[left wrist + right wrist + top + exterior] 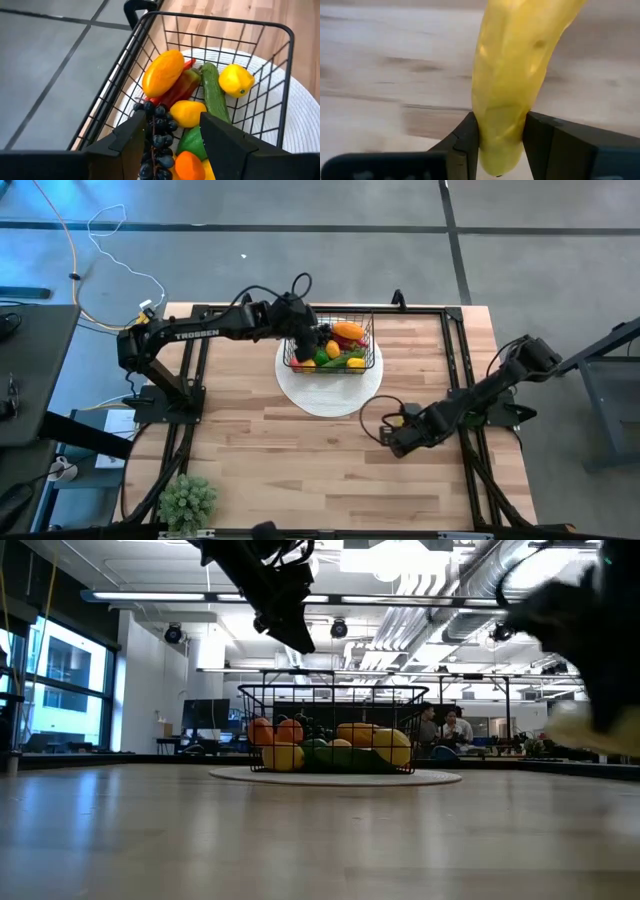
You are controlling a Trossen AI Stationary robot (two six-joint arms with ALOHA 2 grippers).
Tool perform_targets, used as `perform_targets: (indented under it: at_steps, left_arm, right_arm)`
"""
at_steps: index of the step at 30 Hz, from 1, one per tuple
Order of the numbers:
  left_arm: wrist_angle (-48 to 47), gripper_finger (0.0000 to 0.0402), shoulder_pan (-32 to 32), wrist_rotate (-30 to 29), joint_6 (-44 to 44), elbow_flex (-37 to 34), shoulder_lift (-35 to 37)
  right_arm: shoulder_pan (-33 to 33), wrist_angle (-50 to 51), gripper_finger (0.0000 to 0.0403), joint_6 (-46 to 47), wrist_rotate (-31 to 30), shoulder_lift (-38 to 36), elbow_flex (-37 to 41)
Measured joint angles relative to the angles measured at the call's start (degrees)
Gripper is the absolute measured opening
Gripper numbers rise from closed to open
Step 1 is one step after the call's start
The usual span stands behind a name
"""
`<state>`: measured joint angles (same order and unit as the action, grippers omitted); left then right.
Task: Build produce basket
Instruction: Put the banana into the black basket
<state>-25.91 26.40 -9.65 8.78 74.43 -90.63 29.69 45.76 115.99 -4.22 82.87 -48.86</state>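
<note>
We're over a pale wooden plank desk (330, 460) in an open office hall. The small black wire-mesh basket (330, 352) sits on a round white plate (330, 395), already holding lemons, cucumber and dark grapes (157, 135). The left pincer (172, 145) hangs open-jawed just above those grapes. The right pincer (500, 135), near the desk's right side, grips a smooth yellow toy banana (512, 75) at one end; it looks light, stiff and slippery, so we'd hold firmly mid-body.
</note>
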Motion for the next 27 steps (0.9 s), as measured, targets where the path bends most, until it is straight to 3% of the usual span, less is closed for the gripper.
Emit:
perform_targets:
  at_steps: [15,21,27]
  left_arm:
    - [-0.04,0.0175,2.95,1.97,-5.15,0.02,0.0]
    - [-0.61,0.0175,3.23,2.12,-7.99,0.02,0.0]
    - [-7.18,0.0175,4.11,2.16,-10.15,1.47,0.0]
  right_arm:
    - [-9.05,18.18,0.0087,-23.12,-24.87,0.0,-21.84]
    - [-16.9,19.5,0.0086,-44.07,-32.39,0.0,-27.34]
    - [-26.25,12.06,0.0086,-67.88,-32.61,0.0,-28.88]
